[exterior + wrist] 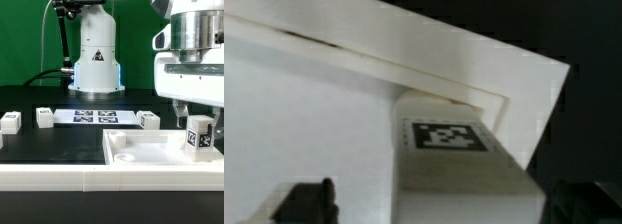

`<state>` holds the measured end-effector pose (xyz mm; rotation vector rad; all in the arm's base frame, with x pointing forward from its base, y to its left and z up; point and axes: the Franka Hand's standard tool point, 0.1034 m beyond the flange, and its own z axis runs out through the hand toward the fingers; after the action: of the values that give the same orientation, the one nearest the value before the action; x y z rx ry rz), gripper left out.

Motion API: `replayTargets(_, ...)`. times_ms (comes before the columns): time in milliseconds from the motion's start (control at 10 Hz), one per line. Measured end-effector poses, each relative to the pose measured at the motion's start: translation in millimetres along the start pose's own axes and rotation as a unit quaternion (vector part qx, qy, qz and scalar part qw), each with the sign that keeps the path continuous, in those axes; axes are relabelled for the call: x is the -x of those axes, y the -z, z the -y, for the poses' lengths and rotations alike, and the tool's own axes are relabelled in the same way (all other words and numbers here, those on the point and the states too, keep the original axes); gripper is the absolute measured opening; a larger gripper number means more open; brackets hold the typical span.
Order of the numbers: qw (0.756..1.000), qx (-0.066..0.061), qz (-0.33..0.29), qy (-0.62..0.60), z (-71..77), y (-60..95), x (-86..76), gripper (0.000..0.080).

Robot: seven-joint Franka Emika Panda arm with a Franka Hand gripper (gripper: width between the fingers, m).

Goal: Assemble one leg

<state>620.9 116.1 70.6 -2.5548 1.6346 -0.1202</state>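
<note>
The leg, a small white post with a black-and-white tag, stands upright in the near corner of the white plate at the exterior view's right. In the wrist view the leg sits at the plate's rimmed corner. My gripper hangs just over the leg and is open. In the wrist view the gripper straddles the leg. One dark finger stands clearly apart from it. The other finger is close beside it.
Three more white legs lie on the black table: two at the exterior view's left and one behind the plate. The marker board lies in front of the robot base. A white ledge runs along the front.
</note>
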Motion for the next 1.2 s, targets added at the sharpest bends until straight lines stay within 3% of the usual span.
replayTargets(400,0.978,0.000,-0.002,0.209,3.3,1.5,2.3,0.0648)
replayTargets(800,0.931,0.012,-0.008,0.365,3.6,1.4,6.0,0.0649)
replayTargets(1200,0.852,0.041,-0.001,0.522,-0.4,0.9,4.5,0.0649)
